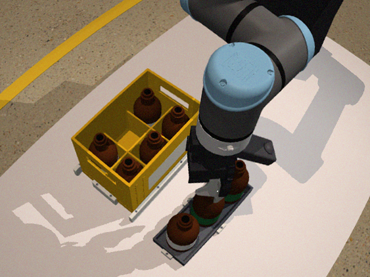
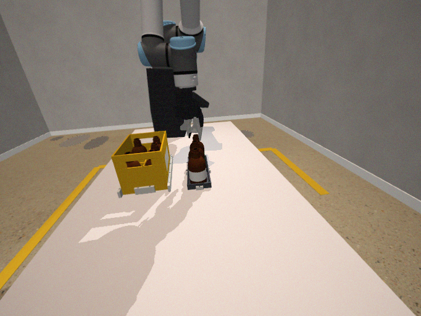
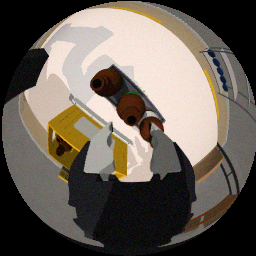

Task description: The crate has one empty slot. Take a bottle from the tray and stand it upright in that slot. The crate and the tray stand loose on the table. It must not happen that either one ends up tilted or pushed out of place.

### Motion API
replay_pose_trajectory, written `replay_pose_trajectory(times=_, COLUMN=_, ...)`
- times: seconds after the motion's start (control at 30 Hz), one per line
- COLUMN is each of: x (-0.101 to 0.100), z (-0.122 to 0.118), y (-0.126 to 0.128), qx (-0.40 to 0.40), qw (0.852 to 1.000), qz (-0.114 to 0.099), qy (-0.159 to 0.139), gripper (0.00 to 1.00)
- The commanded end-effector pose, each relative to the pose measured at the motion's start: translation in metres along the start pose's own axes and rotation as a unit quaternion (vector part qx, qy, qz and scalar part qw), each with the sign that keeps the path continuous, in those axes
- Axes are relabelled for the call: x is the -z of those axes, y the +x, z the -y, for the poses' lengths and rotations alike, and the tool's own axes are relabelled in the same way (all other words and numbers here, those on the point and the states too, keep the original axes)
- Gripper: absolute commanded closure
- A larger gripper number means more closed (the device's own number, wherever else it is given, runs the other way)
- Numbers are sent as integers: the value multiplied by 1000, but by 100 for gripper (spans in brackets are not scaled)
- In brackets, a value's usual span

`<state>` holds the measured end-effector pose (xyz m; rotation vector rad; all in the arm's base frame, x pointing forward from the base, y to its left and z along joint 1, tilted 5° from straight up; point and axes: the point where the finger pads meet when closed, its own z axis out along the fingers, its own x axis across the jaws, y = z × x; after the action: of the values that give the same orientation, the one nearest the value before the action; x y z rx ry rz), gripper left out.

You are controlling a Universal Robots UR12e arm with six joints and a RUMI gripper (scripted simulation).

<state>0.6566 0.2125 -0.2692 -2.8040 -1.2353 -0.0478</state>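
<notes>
A yellow crate (image 1: 110, 104) (image 2: 141, 173) (image 3: 67, 127) holds several brown bottles; one middle slot (image 1: 129, 139) on its left side is empty. To its right a dark tray (image 1: 173, 254) (image 2: 199, 185) (image 3: 131, 80) carries three upright brown bottles: a front one with a white label (image 1: 182, 230) (image 2: 197, 166) (image 3: 105, 82), a middle one with a green label (image 1: 207, 206) (image 3: 131, 106), and a back one (image 1: 240, 179) (image 3: 147, 127). My gripper (image 1: 216, 190) (image 2: 194, 131) (image 3: 131, 122) is partly open and empty. It hangs just above the necks of the middle and back tray bottles.
The crate and tray stand side by side on a long white table top (image 1: 274, 221) (image 2: 255, 237). The arm's dark base (image 2: 163, 102) stands at the table's far end. Yellow floor lines (image 1: 44, 62) run beside the table.
</notes>
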Motion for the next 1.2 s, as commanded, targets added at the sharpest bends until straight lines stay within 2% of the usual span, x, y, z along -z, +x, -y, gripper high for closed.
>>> replay_pose_trajectory(times=0.0, x=-7, z=-2, y=3, qx=1, qw=1000, qz=-1, qy=-2, gripper=62)
replay_pose_trajectory(times=0.67, x=-26, z=-2, y=3, qx=1, qw=1000, qz=-1, qy=-2, gripper=62)
replay_pose_trajectory(times=1.17, x=-29, z=-2, y=3, qx=1, qw=1000, qz=-1, qy=-2, gripper=62)
